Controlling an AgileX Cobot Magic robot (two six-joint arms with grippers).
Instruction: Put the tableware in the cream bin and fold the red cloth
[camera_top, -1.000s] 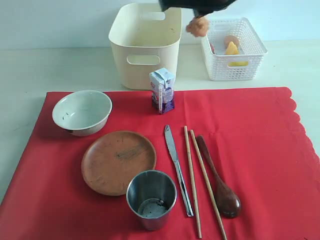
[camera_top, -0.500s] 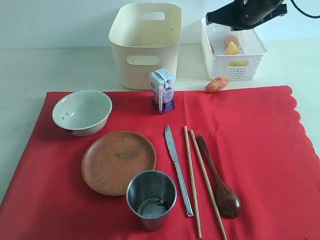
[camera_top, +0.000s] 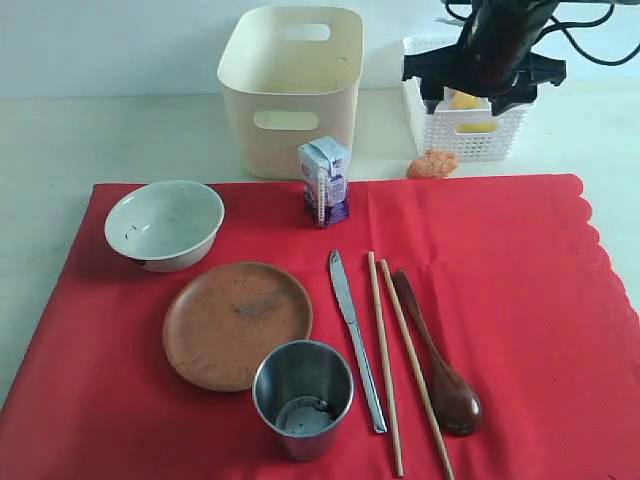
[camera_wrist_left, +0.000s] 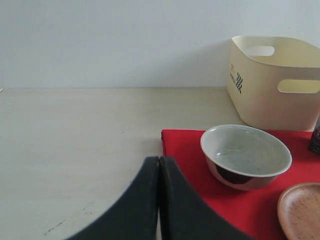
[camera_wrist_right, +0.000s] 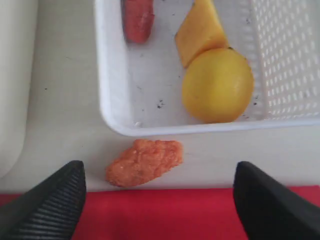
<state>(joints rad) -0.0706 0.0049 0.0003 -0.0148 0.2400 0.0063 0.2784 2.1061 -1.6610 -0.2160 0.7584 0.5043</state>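
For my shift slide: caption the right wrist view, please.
Open right gripper over an orange nugget lying on the table outside the white basket.

A robot test bench, dressed up as a dining table.
A bare pale bench stands against a blank white wall, and a black robot arm reaches over it. A red cloth carries a bowl, a plate, a cup and cutlery laid out neatly, with a cream bin and a white basket of food pieces behind: a staged lab set-up.
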